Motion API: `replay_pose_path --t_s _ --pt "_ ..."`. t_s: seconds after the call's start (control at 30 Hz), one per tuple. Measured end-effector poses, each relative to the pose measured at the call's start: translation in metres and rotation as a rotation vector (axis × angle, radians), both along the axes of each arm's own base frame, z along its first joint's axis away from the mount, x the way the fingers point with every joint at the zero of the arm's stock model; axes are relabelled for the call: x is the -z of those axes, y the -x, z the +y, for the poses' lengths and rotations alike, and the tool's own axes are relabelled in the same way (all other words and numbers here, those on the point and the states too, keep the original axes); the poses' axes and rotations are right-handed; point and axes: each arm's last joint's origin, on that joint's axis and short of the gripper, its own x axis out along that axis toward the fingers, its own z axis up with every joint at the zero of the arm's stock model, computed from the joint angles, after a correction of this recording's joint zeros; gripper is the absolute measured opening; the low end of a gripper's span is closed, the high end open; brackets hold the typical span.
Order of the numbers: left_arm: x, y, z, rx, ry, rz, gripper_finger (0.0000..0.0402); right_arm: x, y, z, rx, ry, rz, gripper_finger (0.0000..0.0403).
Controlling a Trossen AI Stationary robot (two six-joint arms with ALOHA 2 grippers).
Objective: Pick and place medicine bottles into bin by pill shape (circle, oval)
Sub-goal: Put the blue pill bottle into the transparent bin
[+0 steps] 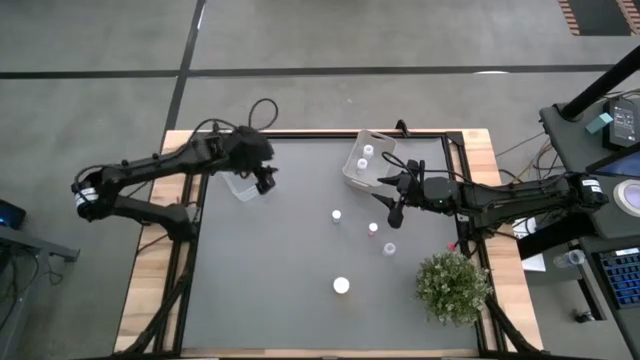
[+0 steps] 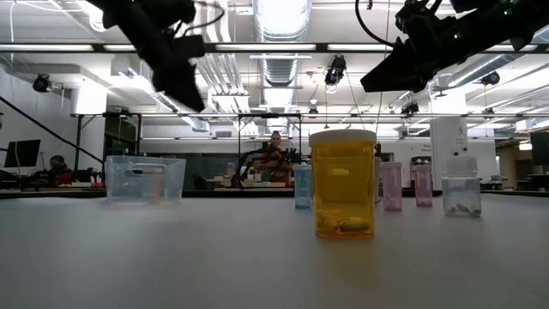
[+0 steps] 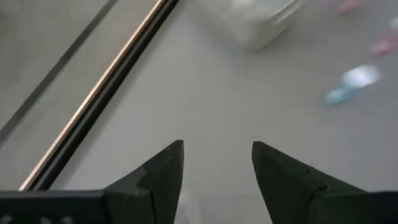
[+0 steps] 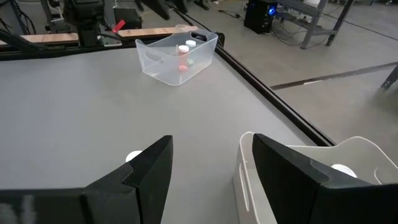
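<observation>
Matte grey tabletop (image 1: 300,240) with a pale wooden rim lies under both my arms, smooth and flat. Two thin-walled plastic bins sit at its far side: a clear one (image 1: 241,185) just below my left end effector (image 1: 266,180), an opaque whitish-grey one beside my right end effector (image 1: 393,210). The bin near my left arm shows, in the right wrist view, small white-capped bottles with a reddish one among them (image 4: 182,53); the bin near my right holds two small white-capped round bottles (image 1: 366,152).

Loose on the tabletop stand small round medicine bottles: one white-capped (image 1: 337,215), one pinkish (image 1: 373,228), one pale (image 1: 389,248), and a wider white-capped one (image 1: 342,286) nearer the front. Seen from table height, that front one is a translucent amber-orange cylinder (image 2: 343,184) with pills at its bottom. A bushy green plant (image 1: 452,285) sits at the right front corner.

My left end effector hangs above the tabletop, its dark wedge-shaped fingers (image 3: 158,180) parted, nothing between them. My right end effector (image 4: 205,171) is likewise parted and empty, beside its bin's rim (image 4: 298,152).
</observation>
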Motion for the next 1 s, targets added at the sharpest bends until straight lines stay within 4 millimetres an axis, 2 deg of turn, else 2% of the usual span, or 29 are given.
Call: replay_pose_path --t_s 0.3,0.53,0.8,1.0 --pt "-0.003 -0.055 -0.043 0.233 -0.065 -0.220 0.0176 0.000 0.000 0.000 0.000 0.001 0.000 0.0215" --pt "0.021 -0.093 -0.061 0.321 -0.069 -0.254 0.0176 0.000 0.000 0.000 -0.003 0.008 0.008 0.0215" --pt "0.056 -0.122 -0.071 0.365 -0.051 -0.225 0.0176 0.000 0.000 0.000 -0.004 0.011 0.009 0.0215" --pt "0.065 -0.143 -0.081 0.398 -0.030 -0.175 0.0196 0.001 0.000 0.000 -0.007 0.018 0.015 0.0215"
